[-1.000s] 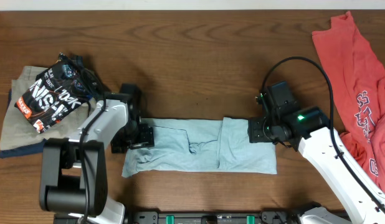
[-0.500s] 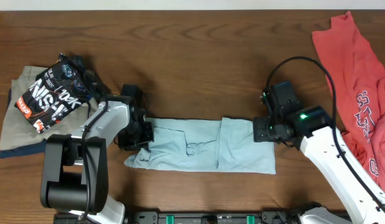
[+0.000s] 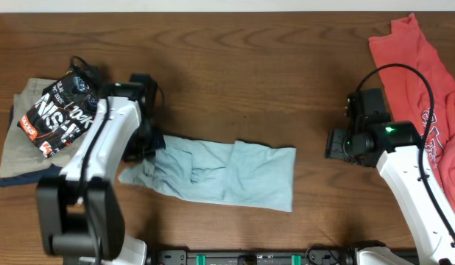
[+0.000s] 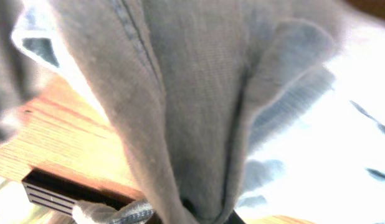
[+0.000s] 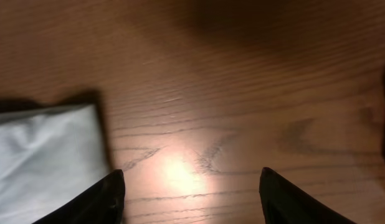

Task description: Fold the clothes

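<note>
Left gripper (image 3: 150, 149): clenched, as far as I can judge, on the near end of the pale blue T-shirt (image 3: 227, 177). In the wrist view the cloth bunches and hangs right over the lens, so the fingers themselves are hidden.
Where the shirt is: a long folded strip on the table (image 3: 235, 66), running from the left gripper toward the right one. It lies a bit askew, rumpled near the held end.
Right gripper (image 3: 329, 145): released, jaws spread over bare wood. The shirt's free end lies just beside it, not touched.
Step in hand: I'd say it is bringing the held end over toward the free end to halve the strip.
Doing it well: keep every layer in the pinch, and lift only enough for the edge to clear the cloth below. Carry it straight along the strip, not across it. The free end looks likely to drag, so the right gripper could pin it first. Lay edge on edge and straighten the skew before letting go.
Red T-shirt (image 3: 426, 81): spread out well beyond the right gripper, on its far side from the blue one, not yet folded. Its whitish lettering is too small and creased to read.
Black packet (image 3: 62, 107): just behind the left gripper, on top of folded khaki and navy garments (image 3: 21, 158). It has big white capitals, possibly "NISH", with an orange patch beside. I can't make out more.
Other labels: none visible on the blue shirt.
</note>
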